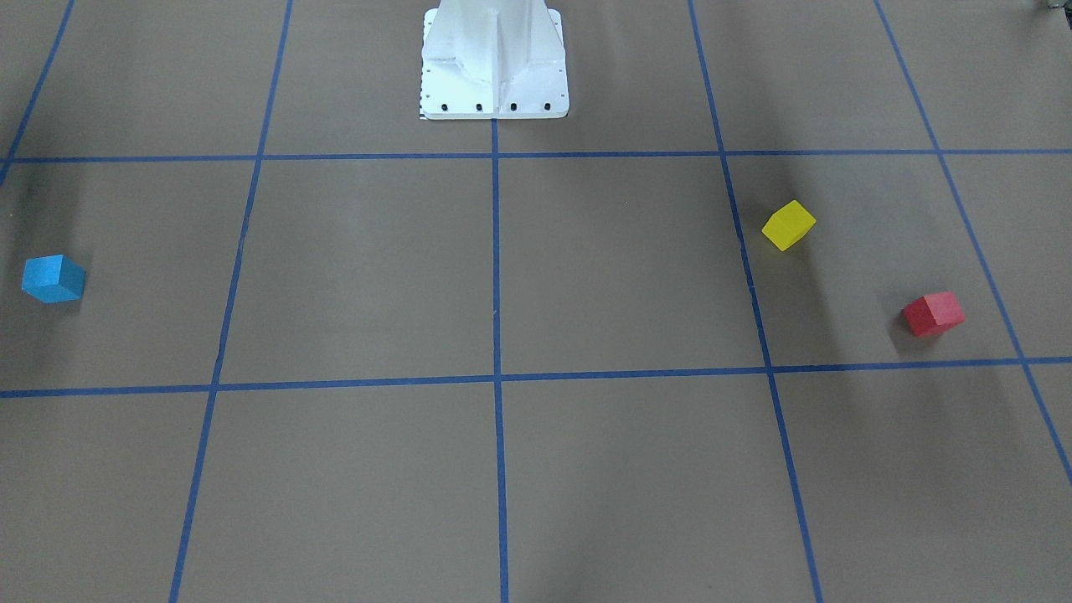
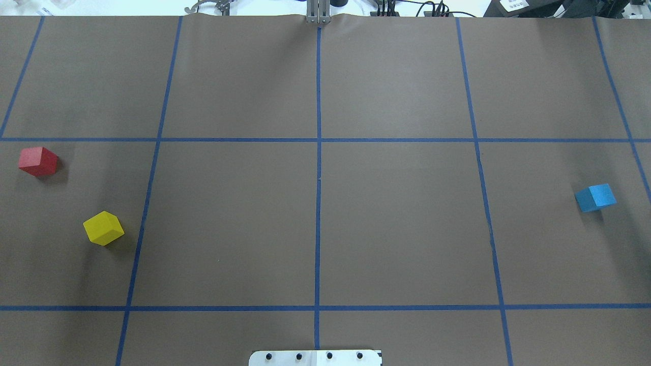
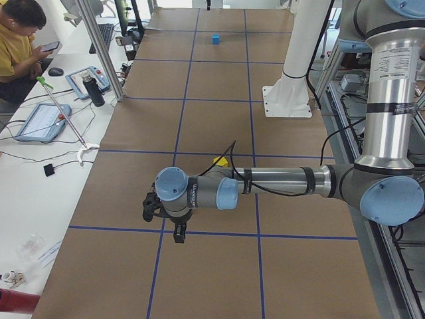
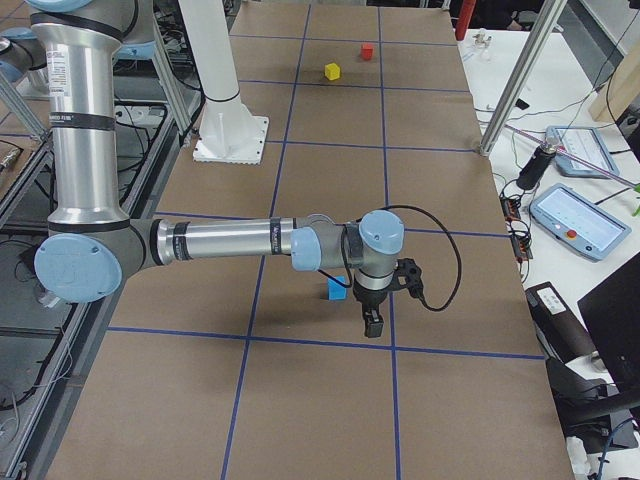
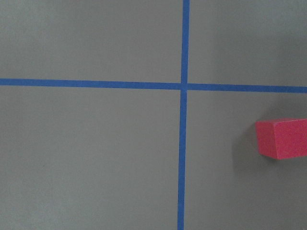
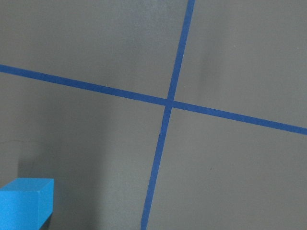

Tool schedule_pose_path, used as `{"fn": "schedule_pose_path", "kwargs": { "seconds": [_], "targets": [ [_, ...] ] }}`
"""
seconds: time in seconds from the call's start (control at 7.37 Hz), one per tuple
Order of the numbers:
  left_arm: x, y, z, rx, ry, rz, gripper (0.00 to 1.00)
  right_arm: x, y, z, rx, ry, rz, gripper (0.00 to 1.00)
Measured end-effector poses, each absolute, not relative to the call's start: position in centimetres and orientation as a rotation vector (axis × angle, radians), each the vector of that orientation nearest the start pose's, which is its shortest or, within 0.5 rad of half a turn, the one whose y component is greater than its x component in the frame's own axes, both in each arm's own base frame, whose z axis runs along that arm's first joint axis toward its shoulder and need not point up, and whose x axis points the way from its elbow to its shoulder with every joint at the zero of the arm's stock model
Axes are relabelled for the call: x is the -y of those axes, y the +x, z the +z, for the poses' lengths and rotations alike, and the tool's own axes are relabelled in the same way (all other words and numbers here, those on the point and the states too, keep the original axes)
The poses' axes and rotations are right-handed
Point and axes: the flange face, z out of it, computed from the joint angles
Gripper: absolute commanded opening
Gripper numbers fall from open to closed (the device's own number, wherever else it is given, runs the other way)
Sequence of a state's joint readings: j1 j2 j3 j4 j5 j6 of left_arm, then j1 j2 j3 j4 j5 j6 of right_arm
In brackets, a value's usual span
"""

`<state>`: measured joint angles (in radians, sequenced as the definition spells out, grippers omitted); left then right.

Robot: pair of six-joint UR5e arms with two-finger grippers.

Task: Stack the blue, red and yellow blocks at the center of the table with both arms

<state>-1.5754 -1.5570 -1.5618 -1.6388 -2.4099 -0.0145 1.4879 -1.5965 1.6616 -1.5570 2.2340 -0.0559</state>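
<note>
The blue block (image 2: 595,197) lies at the table's right side, also in the right wrist view (image 6: 26,201). The red block (image 2: 38,161) and the yellow block (image 2: 104,228) lie at the far left; the red one also shows in the left wrist view (image 5: 283,139). My left gripper (image 3: 176,234) shows only in the exterior left view, hanging above the table near the red block, which is hidden there. My right gripper (image 4: 372,322) shows in the exterior right view, just beside the blue block (image 4: 337,289), and at the top edge of the exterior left view. I cannot tell whether either is open or shut.
Blue tape lines (image 2: 318,203) divide the brown table into squares. The white robot base (image 1: 494,63) stands at the table's edge. An operator (image 3: 20,40) sits beside the table with tablets and tools on a side bench.
</note>
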Motion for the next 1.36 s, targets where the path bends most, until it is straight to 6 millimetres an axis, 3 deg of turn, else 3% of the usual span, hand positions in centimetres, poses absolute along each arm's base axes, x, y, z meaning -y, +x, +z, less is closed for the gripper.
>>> {"fn": "schedule_pose_path", "kwargs": {
  "seconds": [0.41, 0.95, 1.22, 1.36],
  "targets": [
    [49.0, -6.1, 65.2, -0.839, 0.067, 0.015, 1.0, 49.2, 4.4, 62.4, 0.662, 0.094, -0.142, 0.99],
    [50.3, -6.2, 63.0, -0.833, 0.172, 0.057, 1.0, 51.8, 4.2, 58.2, 0.661, 0.292, -0.206, 0.99],
    [51.6, -6.2, 61.9, -0.828, 0.306, 0.114, 1.0, 51.8, 3.6, 58.8, 0.697, 0.312, -0.227, 0.99],
    [51.8, -6.2, 61.8, -0.827, 0.34, 0.128, 1.0, 51.2, 2.1, 59.1, 0.729, 0.324, -0.262, 0.99]
  ]
}}
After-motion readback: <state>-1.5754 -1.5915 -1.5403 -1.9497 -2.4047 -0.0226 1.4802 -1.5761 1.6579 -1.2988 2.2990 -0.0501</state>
